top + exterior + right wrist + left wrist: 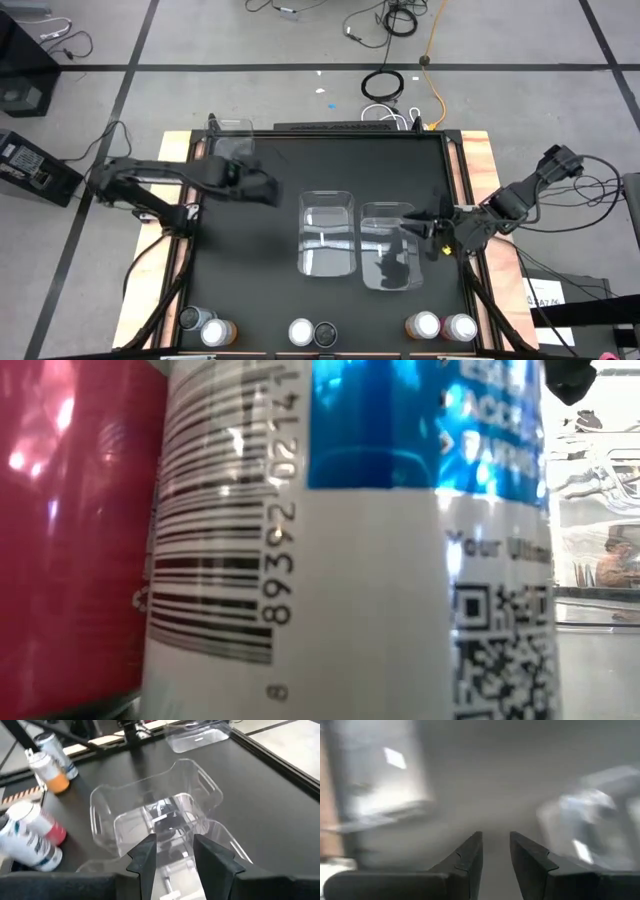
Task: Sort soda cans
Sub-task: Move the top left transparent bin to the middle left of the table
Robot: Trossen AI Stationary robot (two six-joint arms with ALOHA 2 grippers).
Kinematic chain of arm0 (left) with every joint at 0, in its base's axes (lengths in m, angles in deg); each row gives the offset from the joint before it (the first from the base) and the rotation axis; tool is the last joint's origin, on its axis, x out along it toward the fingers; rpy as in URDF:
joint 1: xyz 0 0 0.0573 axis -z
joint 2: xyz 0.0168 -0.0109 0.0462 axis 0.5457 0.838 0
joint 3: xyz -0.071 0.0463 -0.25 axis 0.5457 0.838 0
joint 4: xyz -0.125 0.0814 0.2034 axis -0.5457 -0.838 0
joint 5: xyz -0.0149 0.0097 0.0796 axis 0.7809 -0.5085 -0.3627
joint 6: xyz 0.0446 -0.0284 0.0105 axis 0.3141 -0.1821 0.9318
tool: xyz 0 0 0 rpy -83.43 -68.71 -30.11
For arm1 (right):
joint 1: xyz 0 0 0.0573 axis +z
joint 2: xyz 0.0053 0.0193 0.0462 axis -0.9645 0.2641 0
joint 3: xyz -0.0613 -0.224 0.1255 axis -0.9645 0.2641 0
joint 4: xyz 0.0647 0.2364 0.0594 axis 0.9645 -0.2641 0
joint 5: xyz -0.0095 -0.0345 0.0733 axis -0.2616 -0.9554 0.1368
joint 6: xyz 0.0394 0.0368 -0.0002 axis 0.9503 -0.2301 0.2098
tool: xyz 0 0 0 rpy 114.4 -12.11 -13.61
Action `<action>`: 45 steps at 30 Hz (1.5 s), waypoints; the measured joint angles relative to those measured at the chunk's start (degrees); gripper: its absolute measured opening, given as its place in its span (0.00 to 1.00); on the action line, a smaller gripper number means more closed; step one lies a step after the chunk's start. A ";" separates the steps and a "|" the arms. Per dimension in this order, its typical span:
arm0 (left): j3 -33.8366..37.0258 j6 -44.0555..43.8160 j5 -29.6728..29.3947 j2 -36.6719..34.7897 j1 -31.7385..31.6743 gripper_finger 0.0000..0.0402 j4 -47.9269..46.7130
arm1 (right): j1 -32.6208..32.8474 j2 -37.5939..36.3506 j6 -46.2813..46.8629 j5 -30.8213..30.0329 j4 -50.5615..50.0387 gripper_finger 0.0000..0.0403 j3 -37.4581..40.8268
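While six soda cans (325, 332) line the bottom edge of the high view, two clear bins (326, 232) sit mid-frame. Left gripper (268, 189) hovers left of them, right gripper (432, 229) at the right bin's edge, both slightly parted, empty.

Six upright soda cans (325, 333) line the table's near edge in three pairs, silver tops up.
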State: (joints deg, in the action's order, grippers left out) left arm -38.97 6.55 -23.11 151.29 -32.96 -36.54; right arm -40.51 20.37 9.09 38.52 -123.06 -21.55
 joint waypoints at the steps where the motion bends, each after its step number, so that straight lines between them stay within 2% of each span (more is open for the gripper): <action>1: 0.00 1.21 -1.11 -1.26 -1.56 0.27 -2.07 | -0.70 0.51 0.30 -0.01 0.96 0.31 0.00; 7: 1.71 16.98 -2.07 -8.35 -13.47 0.27 -2.50 | -5.15 4.84 2.82 0.01 3.89 0.31 0.00; 12: 6.72 29.26 -0.17 -13.76 -25.37 0.27 -0.11 | -8.38 8.98 4.25 0.27 7.36 0.31 0.00; 20: 17.44 47.19 11.64 -18.16 -44.42 0.27 14.34 | -12.19 14.02 6.15 0.68 13.63 0.31 0.00; 24: 22.48 54.04 25.46 -17.09 -53.63 0.27 21.11 | -13.52 15.35 7.53 2.96 15.54 0.31 0.00; 26: 24.14 55.97 28.62 -16.15 -56.94 0.27 22.52 | -14.01 15.93 8.04 4.01 16.66 0.31 0.00; 30: 25.41 59.24 27.73 -14.42 -60.33 0.27 23.09 | -14.82 16.60 9.32 5.20 17.16 0.31 0.00; 41: 25.49 59.61 27.21 -13.26 -60.47 0.27 25.67 | -16.67 16.77 8.94 5.12 17.48 0.31 0.00; 45: 25.49 57.66 30.67 -13.26 -60.47 0.27 25.48 | -16.77 16.77 8.28 5.29 17.47 0.31 0.00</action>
State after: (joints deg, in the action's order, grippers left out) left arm -13.48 64.21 7.56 138.03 -93.43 -11.06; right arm -57.28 37.13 17.37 43.81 -105.59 -21.55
